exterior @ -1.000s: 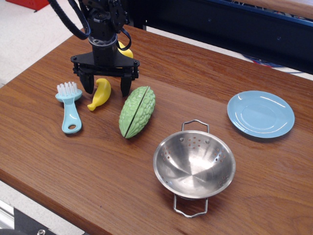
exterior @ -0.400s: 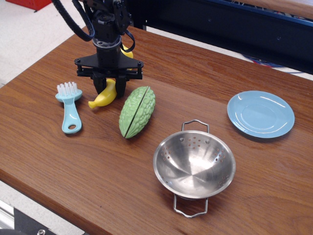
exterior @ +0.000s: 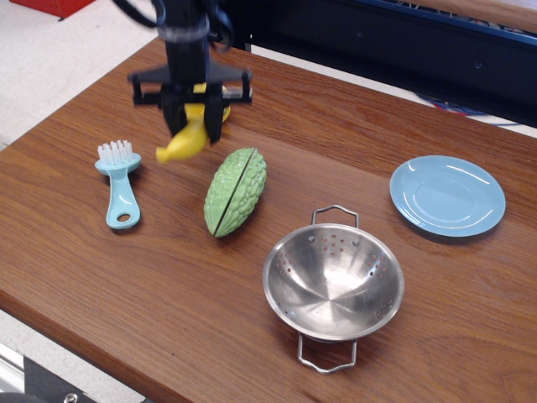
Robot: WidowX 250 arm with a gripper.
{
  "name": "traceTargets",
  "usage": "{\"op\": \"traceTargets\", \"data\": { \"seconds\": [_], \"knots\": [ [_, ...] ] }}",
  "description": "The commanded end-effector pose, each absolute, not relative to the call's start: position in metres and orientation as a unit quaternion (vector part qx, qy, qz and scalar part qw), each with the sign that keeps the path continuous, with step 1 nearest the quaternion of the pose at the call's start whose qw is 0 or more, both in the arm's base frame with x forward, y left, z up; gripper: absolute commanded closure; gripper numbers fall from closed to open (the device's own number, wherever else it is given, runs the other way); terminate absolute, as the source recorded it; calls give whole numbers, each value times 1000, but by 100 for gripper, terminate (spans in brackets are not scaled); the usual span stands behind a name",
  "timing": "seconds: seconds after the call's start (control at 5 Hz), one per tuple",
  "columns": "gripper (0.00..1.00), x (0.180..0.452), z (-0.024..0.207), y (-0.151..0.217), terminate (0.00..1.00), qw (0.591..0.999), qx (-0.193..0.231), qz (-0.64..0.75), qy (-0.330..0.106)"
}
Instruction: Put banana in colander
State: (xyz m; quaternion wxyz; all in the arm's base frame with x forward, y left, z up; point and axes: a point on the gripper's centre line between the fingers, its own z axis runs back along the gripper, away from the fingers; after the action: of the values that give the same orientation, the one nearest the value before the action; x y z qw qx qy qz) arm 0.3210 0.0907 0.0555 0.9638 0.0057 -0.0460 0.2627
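We are holding the banana [exterior: 186, 141] clamped at its upper end in the pincer [exterior: 195, 123], above the table [exterior: 101, 277], judging it light, stiff and slick, while the colander [exterior: 333, 281] is waiting well apart.

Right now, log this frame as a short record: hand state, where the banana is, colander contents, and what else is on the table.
hand: shut on the banana, hand raised above the table
banana position: off the surface, up left of the gourd
colander: empty, upright, near front edge
task step: banana not yet in colander
other items: green gourd, blue brush, light-blue plate
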Motion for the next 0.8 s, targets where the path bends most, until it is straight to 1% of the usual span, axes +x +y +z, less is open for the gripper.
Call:
{"op": "traceTargets", "data": {
  "seconds": [0.0,0.2,0.4,0.6],
  "knots": [
    [100,302,115,43,0,975,-75,190,-90],
    [100,278,106,3,0,988,-84,104,-76],
    [100,259,92,-26,0,992,-94,39,-75],
    [100,253,88,-46,0,992,-98,19,-74]
  ]
}}
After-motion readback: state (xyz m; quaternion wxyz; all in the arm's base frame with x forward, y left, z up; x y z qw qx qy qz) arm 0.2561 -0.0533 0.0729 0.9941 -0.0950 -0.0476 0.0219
